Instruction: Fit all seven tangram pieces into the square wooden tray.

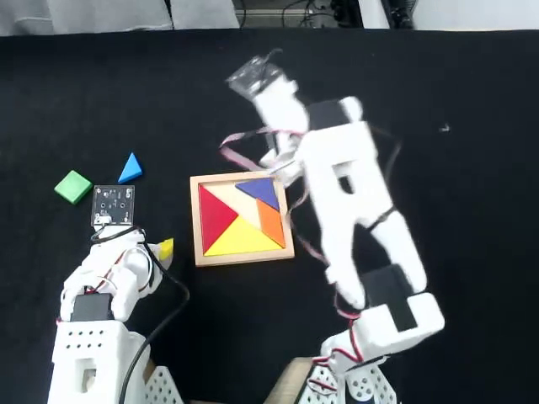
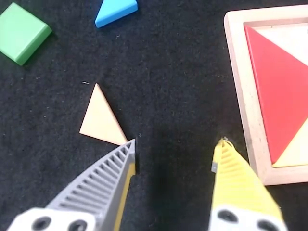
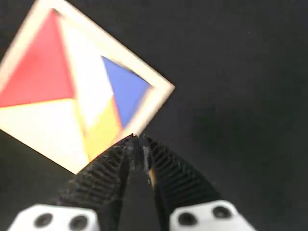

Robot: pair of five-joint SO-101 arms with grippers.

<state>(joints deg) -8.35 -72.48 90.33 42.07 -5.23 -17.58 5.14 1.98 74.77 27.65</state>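
Left gripper [image 2: 177, 144] hangs spread wide over the black cloth just off the left-arm side of the square wooden tray [image 2: 236, 72], one ribbed grey finger [image 2: 113, 168] and one ribbed yellow finger [image 2: 236, 168] well apart with nothing between them. From above, this arm's wrist hides the pale yellow triangle [image 2: 101, 118], which lies flat beside the tray with one corner touching the grey fingertip. Its longest edge faces the tray and its sharp tip points away from the gripper. The tray is cut off in the left wrist view. It is light wood with a raised rim, set square to the table, and holds flat, smooth pieces: a red triangle [image 1: 215, 210], a yellow triangle [image 1: 240, 240], an orange piece [image 1: 269, 220] and a blue piece [image 1: 261, 192]. A pale patch beside the blue piece cannot be told as wood or piece. Farther out from the tray on the same side lie a green square [image 1: 73, 186] and a small blue triangle [image 1: 130, 168], apart from each other. At the tray's far corner by the blue piece, the right gripper [image 3: 138, 140] has its black ribbed fingers pressed together, holding nothing; its arm is smeared in the high view.
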